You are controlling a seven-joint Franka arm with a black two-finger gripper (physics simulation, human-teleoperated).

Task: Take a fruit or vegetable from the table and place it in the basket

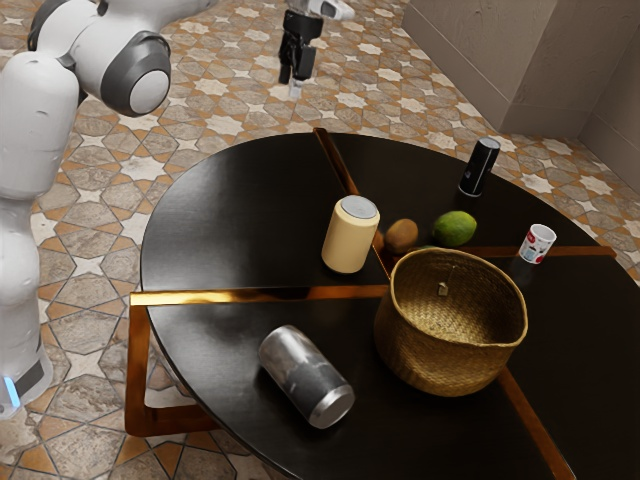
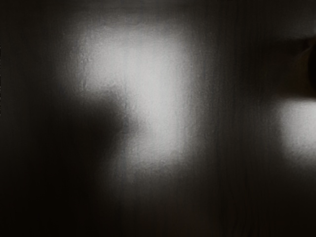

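High over the table's far edge in the exterior view hangs my gripper (image 1: 295,82), well away from the fruit. A green fruit (image 1: 455,228) lies behind the woven basket (image 1: 440,363). To the exterior view's left of it is a brown round fruit (image 1: 401,235), with another brown piece (image 1: 379,242) partly hidden behind the cream container. The basket stands upright, a small tag on its inner wall. In the wrist view, the dark tabletop (image 2: 237,148) carries bright reflections.
Around the fruit stand a cream container (image 1: 346,240), a black can (image 1: 480,167) and a small white-and-red cup (image 1: 537,244). A silver-grey can (image 1: 305,376) lies on its side in front. Part of a dark brownish thing (image 2: 305,71) enters the wrist view.
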